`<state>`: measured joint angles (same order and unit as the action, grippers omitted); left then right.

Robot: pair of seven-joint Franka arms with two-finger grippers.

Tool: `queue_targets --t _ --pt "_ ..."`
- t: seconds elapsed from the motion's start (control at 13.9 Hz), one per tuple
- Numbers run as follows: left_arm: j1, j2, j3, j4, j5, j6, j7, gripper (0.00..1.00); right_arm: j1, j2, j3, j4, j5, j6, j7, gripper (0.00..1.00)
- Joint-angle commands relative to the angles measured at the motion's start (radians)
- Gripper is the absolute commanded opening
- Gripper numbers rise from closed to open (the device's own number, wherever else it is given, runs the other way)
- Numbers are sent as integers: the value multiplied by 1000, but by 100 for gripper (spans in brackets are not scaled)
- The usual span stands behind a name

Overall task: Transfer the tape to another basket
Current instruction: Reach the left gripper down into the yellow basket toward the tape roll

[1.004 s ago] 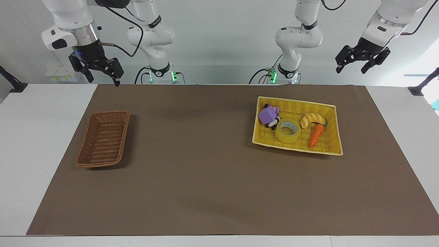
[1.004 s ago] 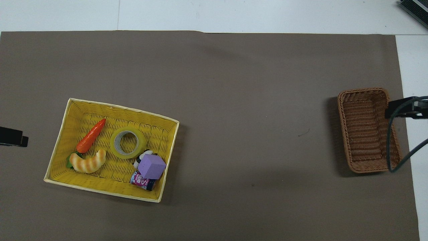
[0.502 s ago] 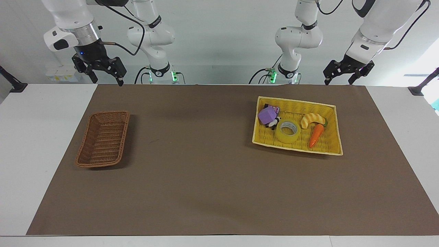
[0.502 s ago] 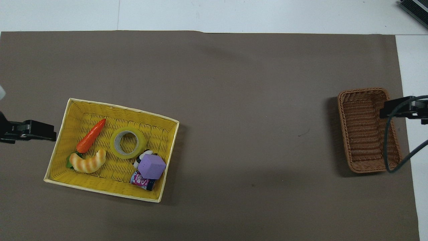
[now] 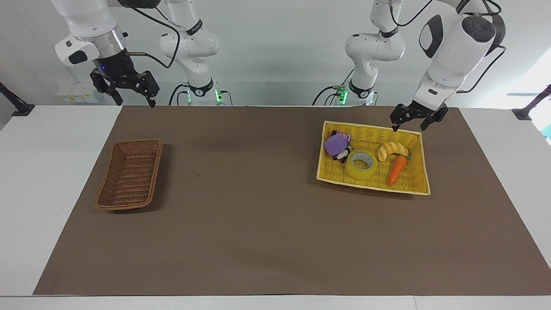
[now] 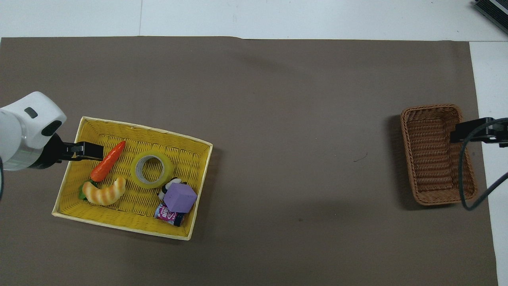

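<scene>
The tape (image 5: 361,164) is a yellow ring lying flat in the yellow basket (image 5: 371,186); it also shows in the overhead view (image 6: 152,171). My left gripper (image 5: 409,126) is open and empty, in the air over the yellow basket's short rim on the left arm's side, above the carrot's end in the overhead view (image 6: 93,151). The brown wicker basket (image 5: 130,174) stands empty toward the right arm's end of the table, also in the overhead view (image 6: 433,155). My right gripper (image 5: 133,102) is open and empty, raised over that basket's side (image 6: 456,133).
The yellow basket (image 6: 119,228) also holds an orange carrot (image 6: 108,161), a croissant (image 6: 104,192), a purple cube (image 6: 180,197) and a small packet (image 6: 170,216) close to the tape. A brown mat (image 5: 258,215) covers the table.
My left arm has swung down and inward, from high over the table's end to the yellow basket's rim. My right gripper has barely moved. The tape has not moved.
</scene>
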<state>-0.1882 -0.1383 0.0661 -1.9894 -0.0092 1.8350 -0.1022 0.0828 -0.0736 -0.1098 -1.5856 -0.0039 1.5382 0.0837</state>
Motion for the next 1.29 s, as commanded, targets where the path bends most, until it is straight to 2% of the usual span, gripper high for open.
queue_targets --t 0.0,0.29,0.5,0.65,0.79,0.93,1.0,1.22 --pt "-33 12 12 -77 -15 92 -17 100 -17 -26 2 -28 24 8 -18 100" --pt "-40 52 12 -124 -17 162 -31 100 -12 -26 7 -25 24 -1 -24 100" --pt "-80 149 12 -149 -17 252 -129 100 -12 -26 6 -24 24 -1 -24 100" --pt "-89 170 12 -186 -17 305 -171 96 -12 -26 6 -25 24 -1 -24 100" --pt "-89 174 12 -232 -17 329 -174 73 -12 -26 6 -24 24 -1 -22 100" --pt "-89 175 12 -296 -17 393 -175 55 -12 -26 6 -24 24 -1 -22 100" --pt "-89 171 12 -330 -17 444 -178 43 -14 -26 4 -24 22 -1 -22 100" --pt "-89 178 12 -353 -17 471 -169 0 -17 -26 2 -25 22 8 -19 100"
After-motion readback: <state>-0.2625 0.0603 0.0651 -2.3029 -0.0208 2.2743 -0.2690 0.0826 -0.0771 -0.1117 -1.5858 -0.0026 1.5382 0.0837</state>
